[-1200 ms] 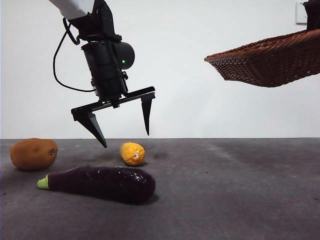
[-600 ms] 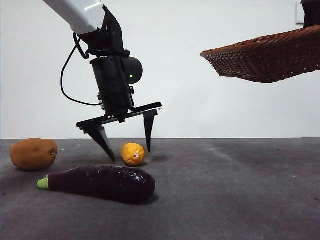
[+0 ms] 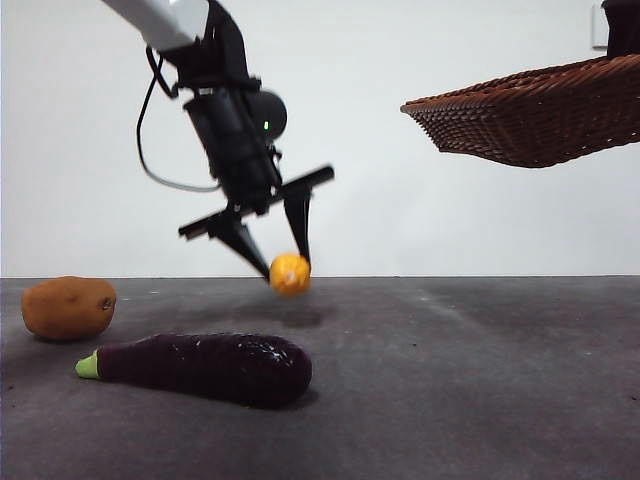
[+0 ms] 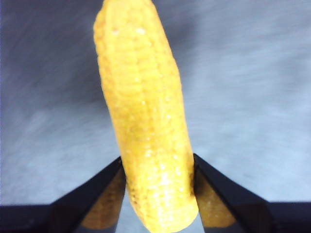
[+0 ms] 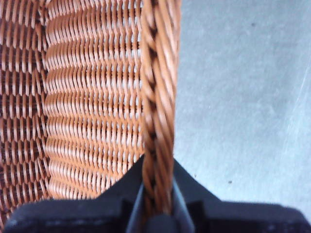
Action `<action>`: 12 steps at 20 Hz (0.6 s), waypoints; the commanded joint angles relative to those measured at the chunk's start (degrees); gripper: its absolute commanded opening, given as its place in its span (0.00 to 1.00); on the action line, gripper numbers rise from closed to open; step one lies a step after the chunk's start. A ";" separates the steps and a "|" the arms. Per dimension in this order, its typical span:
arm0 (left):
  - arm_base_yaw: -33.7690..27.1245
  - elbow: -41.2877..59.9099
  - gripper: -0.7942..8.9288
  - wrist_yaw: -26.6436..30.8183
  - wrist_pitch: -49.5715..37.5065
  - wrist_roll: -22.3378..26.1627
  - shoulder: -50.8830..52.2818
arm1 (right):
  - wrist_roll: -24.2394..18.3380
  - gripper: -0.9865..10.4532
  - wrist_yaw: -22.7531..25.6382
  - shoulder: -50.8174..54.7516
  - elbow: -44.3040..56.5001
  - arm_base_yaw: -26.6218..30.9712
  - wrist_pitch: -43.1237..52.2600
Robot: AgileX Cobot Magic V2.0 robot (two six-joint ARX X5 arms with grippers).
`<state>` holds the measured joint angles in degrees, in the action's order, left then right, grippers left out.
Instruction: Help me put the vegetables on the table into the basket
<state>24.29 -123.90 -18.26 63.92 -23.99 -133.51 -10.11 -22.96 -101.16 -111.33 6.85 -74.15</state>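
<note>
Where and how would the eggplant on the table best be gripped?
Likely around its thick middle, coming straight down from above. The eggplant lies flat on the table, long axis sideways in the front view, so jaws should close across its width. The green stem tip is small and tapered. The left gripper now holds the corn.

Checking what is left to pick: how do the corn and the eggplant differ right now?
The corn hangs clear of the table, clamped in the left gripper; the eggplant lies flat on the table, untouched. The corn is long and yellow-orange; the eggplant is thicker, glossy dark purple with a green stem tip. Both are outside the basket, which the right gripper holds aloft by its rim.
</note>
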 commanded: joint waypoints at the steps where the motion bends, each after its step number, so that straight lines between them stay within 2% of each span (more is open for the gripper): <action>1: 0.24 -5.35 0.07 -2.23 4.33 8.44 0.24 | 0.35 0.07 -0.90 0.26 0.07 -0.09 0.63; 3: 1.25 -8.74 0.07 -2.54 6.71 13.27 3.89 | 1.81 0.07 -0.83 -0.17 0.07 -0.09 0.59; 4: 1.84 -8.92 0.07 -0.61 6.40 14.08 6.75 | 3.15 0.07 -0.59 -0.33 0.07 -0.09 0.66; 5: 2.62 -8.92 0.07 0.22 5.75 14.12 10.03 | 4.24 0.07 -0.61 -0.57 0.07 -0.15 0.81; 6: 3.48 -8.92 0.07 -1.64 5.01 14.03 13.22 | 4.76 0.07 -0.61 -0.70 0.07 -0.31 0.68; 9: 7.13 -8.92 0.07 -10.34 1.64 13.73 18.25 | 5.97 0.07 0.90 -0.98 0.07 -2.89 0.04; 11: 10.23 -8.92 0.07 -10.47 -0.50 13.29 18.62 | 7.28 0.07 4.20 -0.98 0.07 -6.36 -0.59; 12: 11.26 -8.90 0.07 -10.14 -1.81 11.47 17.94 | 8.02 0.07 4.55 -1.01 0.07 -8.28 -0.79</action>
<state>35.97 -133.47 -28.53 62.17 -11.84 -114.85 -3.29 -17.91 -101.84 -111.33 -1.61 -75.35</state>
